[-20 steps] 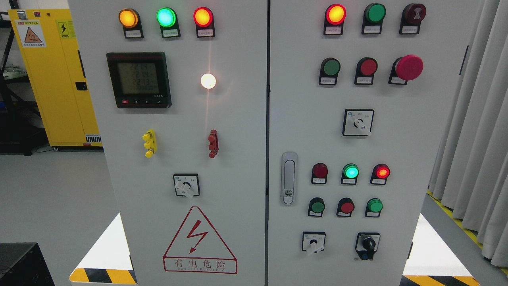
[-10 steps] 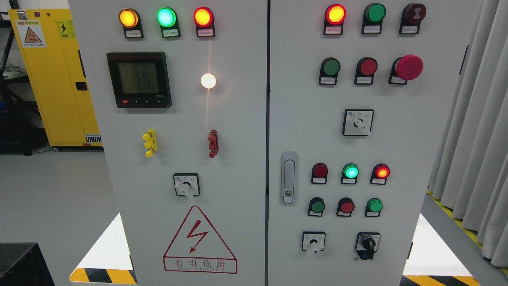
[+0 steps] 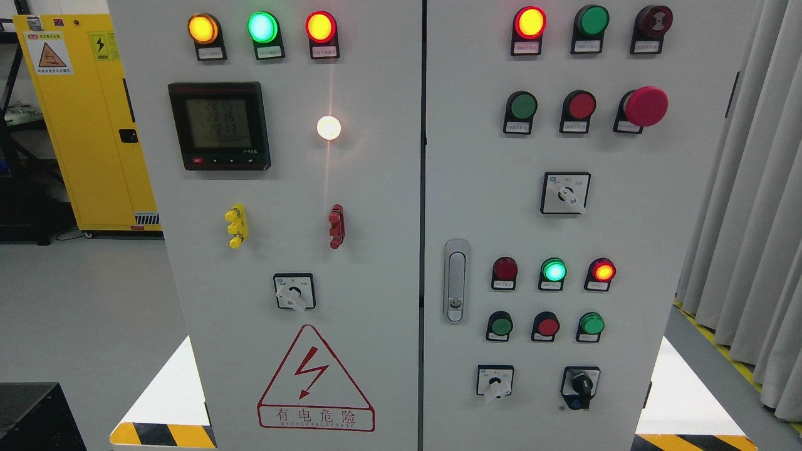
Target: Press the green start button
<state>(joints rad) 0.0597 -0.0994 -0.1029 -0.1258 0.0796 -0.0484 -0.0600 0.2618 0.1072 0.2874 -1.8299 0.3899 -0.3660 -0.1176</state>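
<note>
Neither robot hand shows in the head view, so whether the fingers are spread or curled cannot be told.

Two grey cabinet doors fill the frame, split by a dark seam. On the right door (image 3: 658, 207), the second row from the top holds a green button (image 3: 523, 106), unlit, with a red button (image 3: 581, 105) just beside it and a large red mushroom button (image 3: 646, 106) at the end of the row. Which green button is the start one cannot be told, since the small labels are too fine to read. Two more green buttons sit lower down, one (image 3: 501, 326) at the left and one (image 3: 591, 324) at the right of a row, with another red button (image 3: 547, 326) between them. Above that row a green lamp (image 3: 554, 271) glows. A white rotary switch (image 3: 566, 193) sits mid-door, and a silver door handle (image 3: 457, 281) stands upright near the seam.

On the left door (image 3: 376, 250) are a dark meter (image 3: 219, 125) with lit digits, a bright white lamp (image 3: 328, 128), and a red triangle warning sign (image 3: 315, 379) low down. A yellow cabinet (image 3: 88, 125) stands behind at the far left, and grey curtains (image 3: 758, 219) hang at the right
</note>
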